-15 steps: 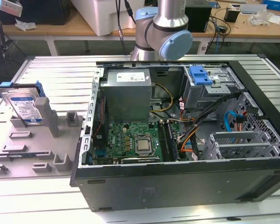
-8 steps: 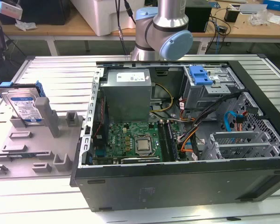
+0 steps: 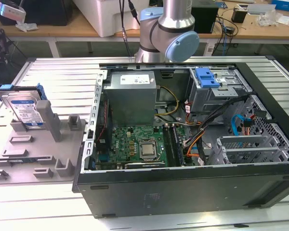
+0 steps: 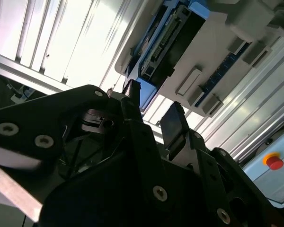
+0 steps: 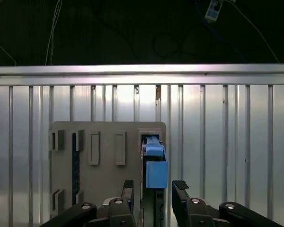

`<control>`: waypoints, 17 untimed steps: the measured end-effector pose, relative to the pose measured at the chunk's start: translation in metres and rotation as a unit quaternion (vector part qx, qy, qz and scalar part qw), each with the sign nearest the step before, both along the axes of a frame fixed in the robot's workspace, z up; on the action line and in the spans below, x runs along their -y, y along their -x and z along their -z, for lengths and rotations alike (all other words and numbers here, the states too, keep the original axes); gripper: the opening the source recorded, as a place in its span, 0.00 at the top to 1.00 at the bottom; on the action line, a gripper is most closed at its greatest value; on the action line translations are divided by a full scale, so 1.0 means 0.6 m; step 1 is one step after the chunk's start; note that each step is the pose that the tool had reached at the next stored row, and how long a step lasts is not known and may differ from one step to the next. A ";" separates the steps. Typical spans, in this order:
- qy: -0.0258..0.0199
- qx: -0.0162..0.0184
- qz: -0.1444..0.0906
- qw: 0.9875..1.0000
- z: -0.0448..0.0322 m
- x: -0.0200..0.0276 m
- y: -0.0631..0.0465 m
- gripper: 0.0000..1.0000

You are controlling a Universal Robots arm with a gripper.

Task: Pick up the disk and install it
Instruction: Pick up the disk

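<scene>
Exterior view: an open case (image 3: 183, 192) lies on the slatted table (image 3: 58, 72). At the exterior view's left, a grey holder (image 3: 38, 144) has the disk (image 3: 24, 108) standing on edge. In the first wrist view the gripper (image 5: 154, 186) hangs spread and empty, apart from the disk, whose thin edge lines up with the gap between the fingers.

Robot arm (image 3: 169, 29) cut off at the exterior view's top edge, disk (image 3: 23, 109) lower corner tucked behind grey holder post (image 3: 48, 119), gripper (image 5: 154, 185) body sliced by the first wrist view's edge
</scene>
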State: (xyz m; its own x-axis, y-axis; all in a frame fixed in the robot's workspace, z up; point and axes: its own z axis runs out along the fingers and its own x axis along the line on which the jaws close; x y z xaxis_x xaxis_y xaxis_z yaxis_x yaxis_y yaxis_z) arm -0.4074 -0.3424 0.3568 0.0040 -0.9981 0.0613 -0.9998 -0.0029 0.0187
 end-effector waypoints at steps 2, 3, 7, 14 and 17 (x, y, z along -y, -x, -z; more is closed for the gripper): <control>0.000 0.000 0.000 1.000 0.005 0.0002 0.000 0.55; 0.000 0.000 0.000 1.000 0.009 0.0002 0.000 0.55; 0.000 0.001 0.000 1.000 0.017 0.0002 0.001 0.55; 0.000 0.001 0.000 1.000 0.021 0.0002 0.006 0.55; 0.000 0.001 0.000 1.000 0.024 0.0002 0.006 0.55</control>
